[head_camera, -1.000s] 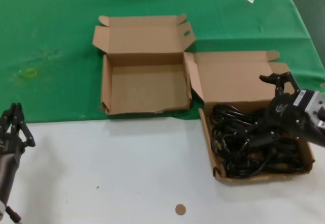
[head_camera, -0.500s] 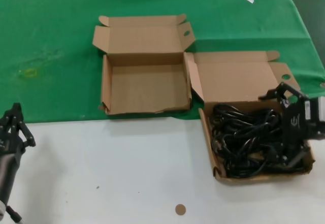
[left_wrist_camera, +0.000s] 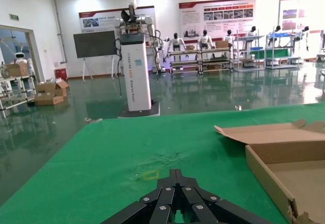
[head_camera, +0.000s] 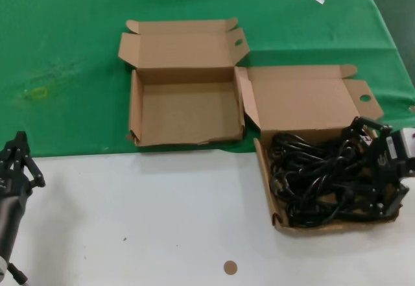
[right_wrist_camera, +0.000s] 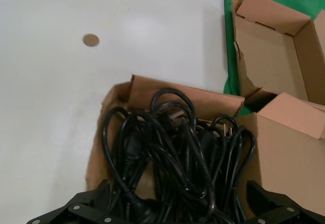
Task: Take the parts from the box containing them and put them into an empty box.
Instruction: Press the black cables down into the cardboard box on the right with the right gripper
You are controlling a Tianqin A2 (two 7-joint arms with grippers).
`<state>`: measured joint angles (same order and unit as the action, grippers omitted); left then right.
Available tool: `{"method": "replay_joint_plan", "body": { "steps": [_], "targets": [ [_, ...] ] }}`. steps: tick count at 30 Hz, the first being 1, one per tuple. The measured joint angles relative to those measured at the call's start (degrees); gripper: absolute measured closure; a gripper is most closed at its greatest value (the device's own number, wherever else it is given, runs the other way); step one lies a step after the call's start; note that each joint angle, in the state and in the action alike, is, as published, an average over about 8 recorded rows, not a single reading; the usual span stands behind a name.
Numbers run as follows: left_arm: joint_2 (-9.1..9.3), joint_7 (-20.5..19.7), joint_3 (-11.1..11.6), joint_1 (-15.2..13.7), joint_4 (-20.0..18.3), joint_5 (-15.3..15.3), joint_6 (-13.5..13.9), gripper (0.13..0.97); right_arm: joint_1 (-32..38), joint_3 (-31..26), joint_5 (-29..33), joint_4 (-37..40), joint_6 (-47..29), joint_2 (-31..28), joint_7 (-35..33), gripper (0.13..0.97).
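The parts are a tangle of black cables [head_camera: 311, 179] lying in the open cardboard box [head_camera: 264, 169] at the right, its lid [head_camera: 305, 101] leaning back. My right gripper [head_camera: 369, 169] is open and lowered over the right end of that box. In the right wrist view its two fingers [right_wrist_camera: 96, 201] stand wide apart on either side of the cables [right_wrist_camera: 172, 148], closed on nothing. The empty box [head_camera: 185, 111] sits open to the left on the green cloth, and is also in the right wrist view [right_wrist_camera: 269, 56]. My left gripper [head_camera: 19, 163] is parked at the near left, shut [left_wrist_camera: 176, 172].
A green cloth [head_camera: 65, 52] covers the far half of the table and the near half is white [head_camera: 162, 214]. A small brown disc [head_camera: 229, 267] lies near the front edge. A yellow mark [head_camera: 37, 93] shows on the cloth at left.
My right gripper has dropped from above the box's far right corner down onto the cables at its right end, staying open. The left arm has not moved.
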<state>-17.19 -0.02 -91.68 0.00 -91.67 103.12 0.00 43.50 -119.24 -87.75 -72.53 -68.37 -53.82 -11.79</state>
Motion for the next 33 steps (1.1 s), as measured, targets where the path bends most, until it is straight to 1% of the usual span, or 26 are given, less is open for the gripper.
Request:
{"method": "replay_joint_plan", "body": {
  "steps": [4,13,21,22,30,33],
  "targets": [
    [0.0,0.0,0.0,0.0,0.0,0.0,0.0,0.953,1.7,-0.3,1.9,2.6,-0.4,2.0,-1.3,0.138],
    [0.0,0.0,0.0,0.0,0.0,0.0,0.0,0.953,3.5,-0.8,4.8,6.0,-0.6,5.2,-2.6,0.211],
    [0.0,0.0,0.0,0.0,0.0,0.0,0.0,0.953,4.1,-1.2,6.9,8.0,-0.5,6.7,-3.7,0.356],
    [0.0,0.0,0.0,0.0,0.0,0.0,0.0,0.953,4.2,-1.3,7.2,8.2,-0.4,6.9,-3.9,0.356],
    [0.0,0.0,0.0,0.0,0.0,0.0,0.0,0.953,4.4,-1.2,8.2,9.1,-0.4,7.5,-4.3,0.57],
    [0.0,0.0,0.0,0.0,0.0,0.0,0.0,0.953,4.5,-1.1,8.4,8.9,-0.6,7.5,-4.1,0.57]
  ]
}}
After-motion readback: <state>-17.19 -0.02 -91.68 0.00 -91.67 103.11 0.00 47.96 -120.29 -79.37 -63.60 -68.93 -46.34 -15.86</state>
